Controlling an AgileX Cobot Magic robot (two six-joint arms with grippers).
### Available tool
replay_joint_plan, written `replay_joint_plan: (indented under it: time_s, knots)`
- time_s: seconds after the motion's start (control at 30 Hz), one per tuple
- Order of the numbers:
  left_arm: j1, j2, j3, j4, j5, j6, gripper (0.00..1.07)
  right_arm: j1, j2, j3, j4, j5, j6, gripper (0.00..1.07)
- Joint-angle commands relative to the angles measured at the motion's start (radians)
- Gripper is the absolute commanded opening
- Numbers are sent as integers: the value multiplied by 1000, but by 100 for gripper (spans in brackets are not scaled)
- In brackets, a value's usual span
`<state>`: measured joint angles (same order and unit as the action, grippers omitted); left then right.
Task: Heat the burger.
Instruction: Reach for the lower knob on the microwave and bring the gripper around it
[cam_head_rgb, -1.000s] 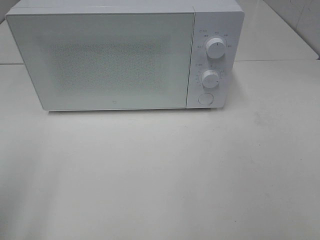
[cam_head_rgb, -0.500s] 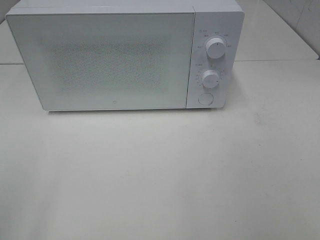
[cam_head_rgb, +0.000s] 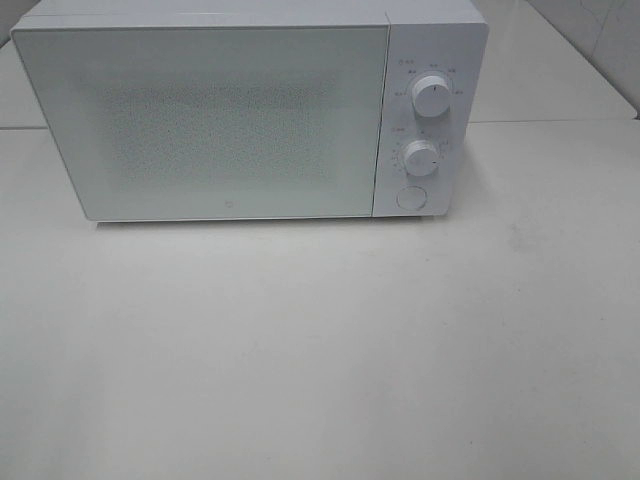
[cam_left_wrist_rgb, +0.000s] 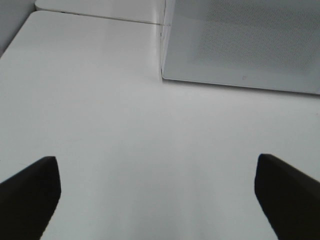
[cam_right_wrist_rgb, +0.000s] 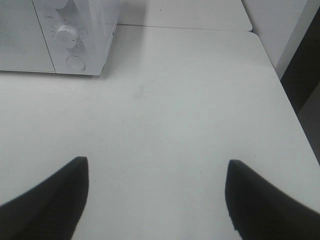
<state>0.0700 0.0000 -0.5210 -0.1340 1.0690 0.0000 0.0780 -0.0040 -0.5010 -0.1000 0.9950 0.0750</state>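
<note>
The left end effector is hovering with jaws spread wide and empty; the right end effector is hovering too, empty but only part open.

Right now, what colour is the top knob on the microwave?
White. The top knob matches the white microwave; the exterior high view shows it best.

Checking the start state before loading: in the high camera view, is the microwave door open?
No, the microwave door sits shut, flush with the control panel beside it.

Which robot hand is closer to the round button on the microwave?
Right. The right gripper faces the round button across the table. The left gripper is off toward the microwave's other end, by the door's far corner, with no button in its view.
</note>
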Motion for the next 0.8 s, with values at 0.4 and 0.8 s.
replay_joint_plan:
  time_s: [0.4, 0.8]
  knots:
    - [-3, -27, 4, -3, -1, 0, 98, -8, -27, 2, -4, -2, -13, 75]
    - [-3, -27, 4, -3, -1, 0, 98, -6, -27, 2, -4, -3, -11, 75]
